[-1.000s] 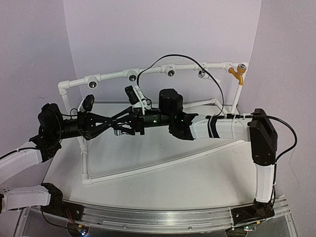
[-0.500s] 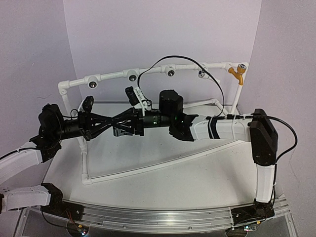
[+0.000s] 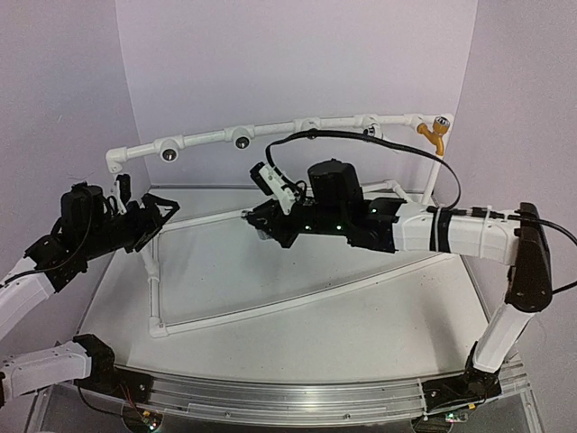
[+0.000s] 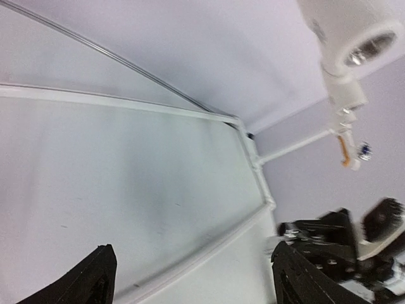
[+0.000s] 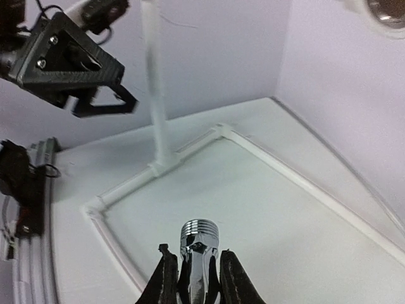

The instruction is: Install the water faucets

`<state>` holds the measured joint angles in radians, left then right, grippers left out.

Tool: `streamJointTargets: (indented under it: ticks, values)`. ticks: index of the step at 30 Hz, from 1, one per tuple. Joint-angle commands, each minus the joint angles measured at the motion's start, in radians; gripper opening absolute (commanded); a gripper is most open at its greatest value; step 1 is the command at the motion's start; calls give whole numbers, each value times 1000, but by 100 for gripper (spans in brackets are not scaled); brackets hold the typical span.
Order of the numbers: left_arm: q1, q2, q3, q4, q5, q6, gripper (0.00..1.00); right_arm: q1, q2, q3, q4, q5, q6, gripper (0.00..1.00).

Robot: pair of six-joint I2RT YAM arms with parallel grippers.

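Chrome shows up best in the right wrist view: a silver-grey metal water faucet [image 5: 200, 235], its ribbed threaded end pointing away from the camera, is clamped between the two dark fingers of the right gripper [image 5: 195, 258]. From the top camera that same right gripper [image 3: 261, 224] is a dark mass held above the white table [image 3: 361, 334], over the middle of the white pipe frame [image 3: 270, 305]. The silver faucet is mostly hidden there.

The top view gives the clearest look at the orange-yellow faucet [image 3: 433, 135], seated at the right end of the frame's raised back rail, well apart from both grippers. The left wrist view catches what is probably that same orange-yellow faucet [image 4: 345, 151] as a tiny distant shape below a blurred white tee fitting [image 4: 342, 19] with a dark round hole.

The left gripper [image 3: 155, 213] hangs near the frame's left end with its jaws spread wide. Its own camera shows the two black fingers [image 4: 95, 282] apart, with only bare tabletop and a white pipe of the frame between them. The silver faucet sits off to that gripper's right, not touching it.
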<state>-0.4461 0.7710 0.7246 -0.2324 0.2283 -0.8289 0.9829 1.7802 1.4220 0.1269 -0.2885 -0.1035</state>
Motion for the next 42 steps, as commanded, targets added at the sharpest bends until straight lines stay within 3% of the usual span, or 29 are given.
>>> streamJointTargets:
  ticks: [1,6,9,13,20,24,28,34,42]
  values:
    - [4,5,45,-278,-411,121,89,7,-127,46,-200,446,-347,0]
    - [48,-17,28,-277,-545,90,89,10,-154,49,-204,734,-622,0]
    - [131,-32,12,-221,-513,117,89,6,-134,60,-187,828,-746,0]
    - [293,27,3,-96,-307,200,93,-18,-127,68,-170,859,-837,0]
    - [310,113,26,73,-287,322,92,-23,-153,-1,22,899,-989,0]
    - [310,99,-18,183,-305,386,86,0,-147,-79,274,959,-1182,0]
    - [310,88,-65,254,-344,397,73,9,-131,-108,446,965,-1327,0]
    - [310,104,-116,319,-365,421,60,8,-111,-78,494,940,-1391,0]
    - [310,125,-147,362,-335,460,38,-16,-94,-48,447,901,-1346,0]
